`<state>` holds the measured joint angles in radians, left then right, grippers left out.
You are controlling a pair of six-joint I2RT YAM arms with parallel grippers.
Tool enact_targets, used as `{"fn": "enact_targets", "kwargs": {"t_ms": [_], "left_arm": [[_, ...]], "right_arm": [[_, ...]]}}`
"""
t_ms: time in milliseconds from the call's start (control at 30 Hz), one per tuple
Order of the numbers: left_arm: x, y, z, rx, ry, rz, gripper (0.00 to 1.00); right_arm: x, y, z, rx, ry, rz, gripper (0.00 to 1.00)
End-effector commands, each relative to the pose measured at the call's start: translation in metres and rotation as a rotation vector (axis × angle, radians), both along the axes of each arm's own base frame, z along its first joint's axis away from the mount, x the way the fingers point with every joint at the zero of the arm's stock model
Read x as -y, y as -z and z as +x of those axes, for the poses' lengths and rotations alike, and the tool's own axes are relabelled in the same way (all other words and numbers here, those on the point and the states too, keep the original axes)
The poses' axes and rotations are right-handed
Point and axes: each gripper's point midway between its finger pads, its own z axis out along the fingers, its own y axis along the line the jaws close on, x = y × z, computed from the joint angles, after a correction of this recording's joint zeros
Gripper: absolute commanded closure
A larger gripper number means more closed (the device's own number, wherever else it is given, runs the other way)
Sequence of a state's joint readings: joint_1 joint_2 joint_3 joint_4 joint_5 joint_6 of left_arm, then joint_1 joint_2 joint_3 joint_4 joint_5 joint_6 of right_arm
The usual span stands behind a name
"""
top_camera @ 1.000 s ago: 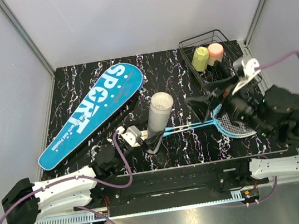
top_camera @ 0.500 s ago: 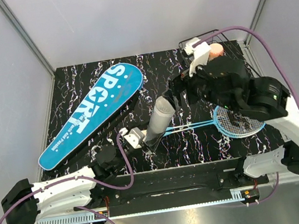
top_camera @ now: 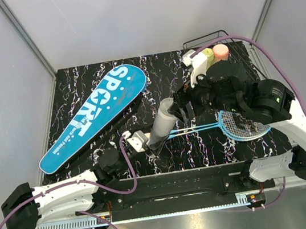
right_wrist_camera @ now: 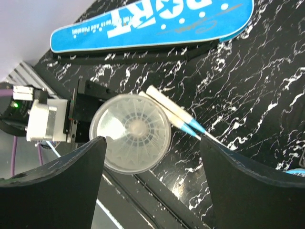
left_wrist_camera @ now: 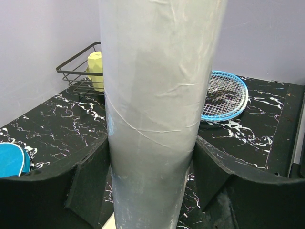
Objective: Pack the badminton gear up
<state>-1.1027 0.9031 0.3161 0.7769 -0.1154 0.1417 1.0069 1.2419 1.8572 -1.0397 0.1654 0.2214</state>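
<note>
Top view: left gripper (top_camera: 141,141) clamps the middle of the leaning tube (top_camera: 162,120) at centre; right gripper (top_camera: 181,100) hangs spread over the tube's top.
Left wrist: tube fills centre, on a black marbled table (left_wrist_camera: 38,129).
Right wrist: fingers (right_wrist_camera: 62,191) apart, holding nothing, tube mouth below, cover (right_wrist_camera: 152,19) along the top.

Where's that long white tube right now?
In the top view the tube stands on end near the front middle of the table, clamped by the left gripper, beside the racket handles, with the open right gripper just above its top.
</note>
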Motion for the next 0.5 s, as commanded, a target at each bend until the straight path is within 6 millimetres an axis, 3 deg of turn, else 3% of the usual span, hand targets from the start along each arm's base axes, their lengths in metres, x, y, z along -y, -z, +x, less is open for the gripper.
{"fn": "enact_targets", "kwargs": {"t_ms": [0,33,133,300,467], "left_arm": [[-0.003,-0.037,-0.003,0.087,0.008,-0.110,0.62],[-0.003,-0.037,-0.003,0.087,0.006,-0.110,0.63],[-0.005,-0.039,-0.003,0.090,0.002,-0.121,0.64],[-0.003,-0.038,-0.003,0.087,0.010,-0.114,0.66],[-0.002,-0.037,-0.003,0.079,0.013,-0.113,0.67]], "right_arm": [[-0.012,0.028,-0.011,-0.084,-0.069,-0.026,0.14],[-0.014,0.048,-0.009,-0.119,-0.060,-0.064,0.14],[-0.007,0.068,-0.005,-0.139,-0.002,-0.083,0.15],[-0.005,0.054,0.002,-0.087,0.032,-0.031,0.14],[0.001,0.008,0.008,0.003,0.062,0.049,0.09]]}}
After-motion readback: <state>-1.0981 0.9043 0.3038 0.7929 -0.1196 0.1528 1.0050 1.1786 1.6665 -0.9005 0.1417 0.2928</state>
